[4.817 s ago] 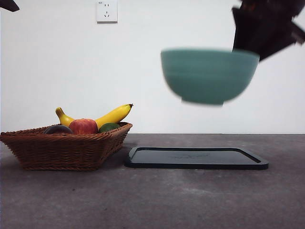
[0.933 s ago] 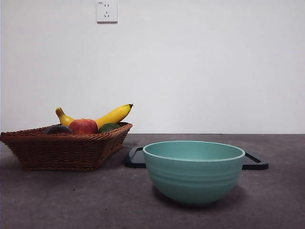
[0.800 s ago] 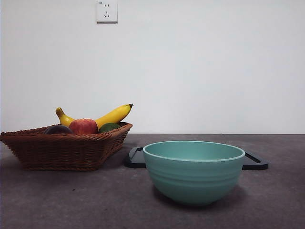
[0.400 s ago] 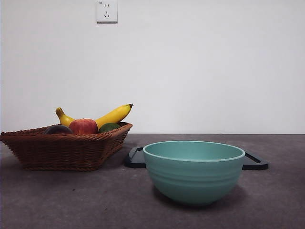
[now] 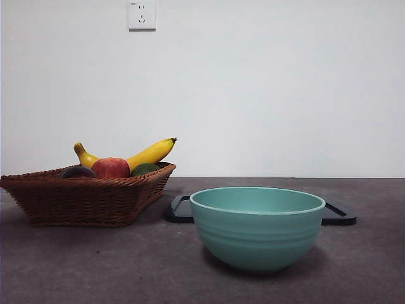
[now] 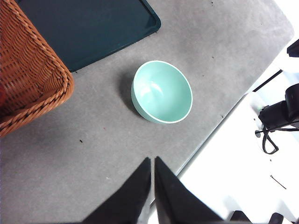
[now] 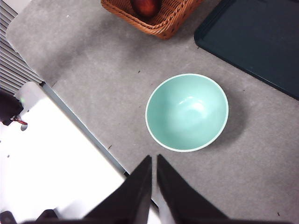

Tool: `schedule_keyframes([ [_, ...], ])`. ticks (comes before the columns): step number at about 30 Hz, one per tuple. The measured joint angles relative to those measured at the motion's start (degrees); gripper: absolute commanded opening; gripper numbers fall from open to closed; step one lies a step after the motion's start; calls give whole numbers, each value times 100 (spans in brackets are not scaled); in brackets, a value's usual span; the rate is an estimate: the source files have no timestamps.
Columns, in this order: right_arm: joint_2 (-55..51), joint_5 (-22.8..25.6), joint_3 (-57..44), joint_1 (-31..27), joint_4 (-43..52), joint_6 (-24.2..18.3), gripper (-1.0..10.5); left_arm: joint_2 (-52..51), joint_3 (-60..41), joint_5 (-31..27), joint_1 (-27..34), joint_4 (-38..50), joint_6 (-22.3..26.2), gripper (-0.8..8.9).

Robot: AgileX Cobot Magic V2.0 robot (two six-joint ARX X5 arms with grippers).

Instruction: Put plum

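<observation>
The plum [image 5: 77, 171] is a dark purple fruit lying at the left of the wicker basket [image 5: 88, 199], beside a red apple [image 5: 111, 167]. A teal bowl [image 5: 256, 228] stands empty on the table in front of the black tray [image 5: 342, 216]. My left gripper [image 6: 153, 161] is shut and empty, high above the table near the bowl [image 6: 162, 92]. My right gripper [image 7: 154, 161] is shut and empty, also high above the bowl [image 7: 187, 112]. Neither arm shows in the front view.
The basket also holds a banana [image 5: 150, 152] and a dark green fruit [image 5: 144, 168]. The right wrist view shows the basket's corner [image 7: 161, 21] with a red fruit [image 7: 145, 5] and the tray [image 7: 254, 39]. The table's edge runs close under both grippers.
Earlier a gripper held the bowl in the air above the tray; now the bowl stands on the table and the arm has left the front view. Nothing has moved in the last second.
</observation>
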Motion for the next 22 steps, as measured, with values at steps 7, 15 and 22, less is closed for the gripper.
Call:
schedule_keyframes([
  [7,0,2,0,0,0,0,7,-216,0,0,2,103,33,10],
  [15,0,0,0,0,0,0,7,-1224,-219,0,592,2435,669,10],
  [22,-2,0,0,0,0,0,7,-2509,-1679,-654,1311,5254,811,10],
])
